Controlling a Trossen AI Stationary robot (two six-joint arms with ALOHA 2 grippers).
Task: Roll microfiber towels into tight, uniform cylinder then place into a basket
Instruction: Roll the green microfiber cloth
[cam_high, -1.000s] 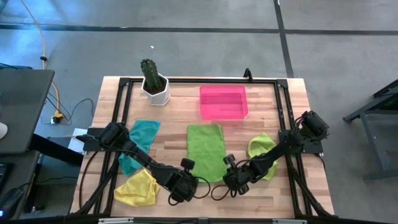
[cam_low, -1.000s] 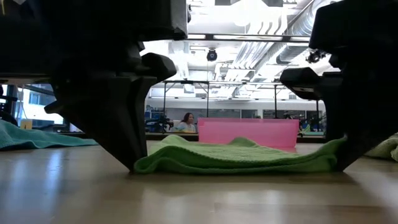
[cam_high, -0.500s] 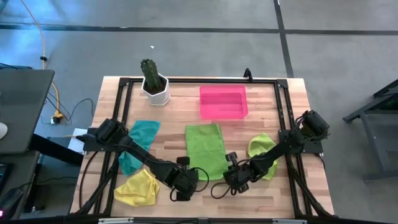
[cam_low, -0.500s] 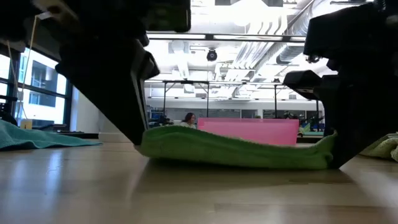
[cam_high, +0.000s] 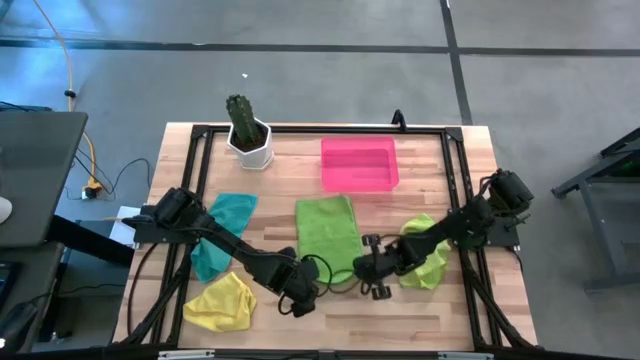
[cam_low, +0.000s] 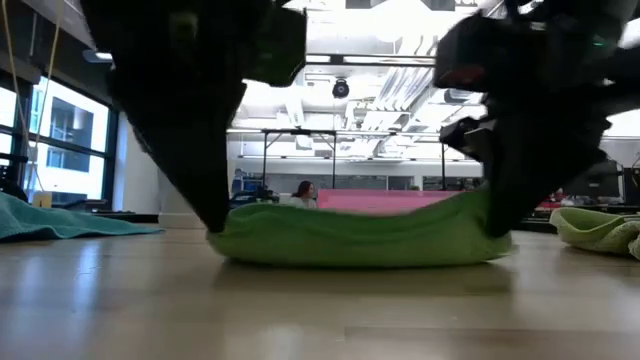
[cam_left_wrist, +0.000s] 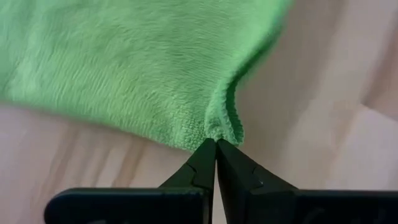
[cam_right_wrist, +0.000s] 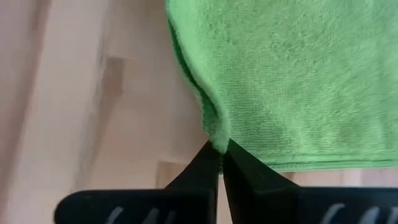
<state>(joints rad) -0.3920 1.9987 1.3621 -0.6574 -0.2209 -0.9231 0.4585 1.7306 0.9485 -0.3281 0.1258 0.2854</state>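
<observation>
The lime green towel (cam_high: 328, 232) lies near the middle of the wooden table (cam_high: 440, 320), and its near edge is lifted and folded a little over itself, so in the low view it looks like a low, thick roll (cam_low: 355, 233). The left gripper (cam_high: 305, 283) is at about 7 o'clock from the towel's centre; its two fingers are pressed fully together on the towel's near left corner, and a small pinch of green cloth (cam_left_wrist: 219, 127) stands just at the fingertips. The right gripper (cam_high: 362, 270) is at about 5 o'clock from the towel's centre and is also closed tight, holding the other near corner (cam_right_wrist: 214, 134) between its tips. At 12 o'clock from this towel, a little apart, stands the pink basket (cam_high: 359, 164). At 3 o'clock, just beside the right arm, a second lime green towel (cam_high: 428, 252) lies crumpled. At 9 o'clock is the teal towel (cam_high: 222, 230), partly under the left arm, and at 8 o'clock, near the table's front edge, is the yellow towel (cam_high: 222, 302). At 11 o'clock, near the far edge, a cactus in a white pot (cam_high: 248, 135) stands upright. In the low view a person (cam_low: 302, 193) shows far behind the table.
</observation>
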